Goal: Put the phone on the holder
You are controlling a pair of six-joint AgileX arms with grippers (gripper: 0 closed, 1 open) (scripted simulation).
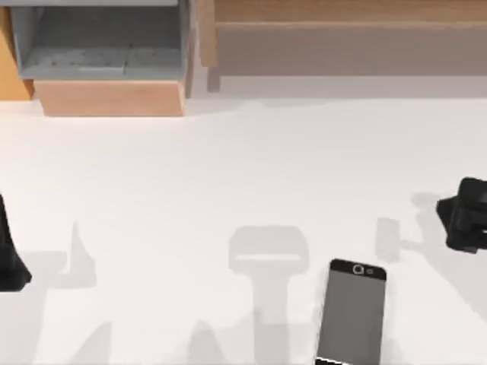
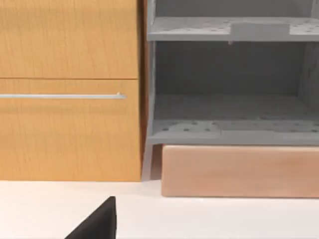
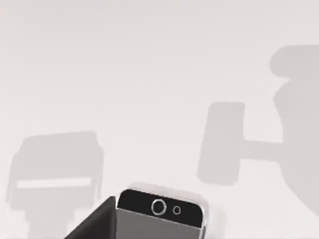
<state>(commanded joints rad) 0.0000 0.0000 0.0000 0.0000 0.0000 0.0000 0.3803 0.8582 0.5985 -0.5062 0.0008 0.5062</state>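
Observation:
The phone [image 1: 351, 312] lies flat on the white table near the front edge, right of centre. It has a grey screen, a black bezel with a small ring mark at its far end and a white strip at its near end. In the right wrist view the phone's [image 3: 159, 214] ringed end is close below the camera, beside a black fingertip [image 3: 94, 224]. My right gripper [image 1: 464, 217] hangs at the table's right edge, behind and to the right of the phone. My left gripper [image 1: 9, 262] is parked at the left edge. The holder is out of view.
A pale grey T-shaped patch [image 1: 266, 262] lies on the table just left of the phone. A grey shelf unit [image 1: 106, 46] on a wooden base [image 1: 114, 97] stands at the back left. A wooden cabinet [image 1: 342, 30] runs along the back right.

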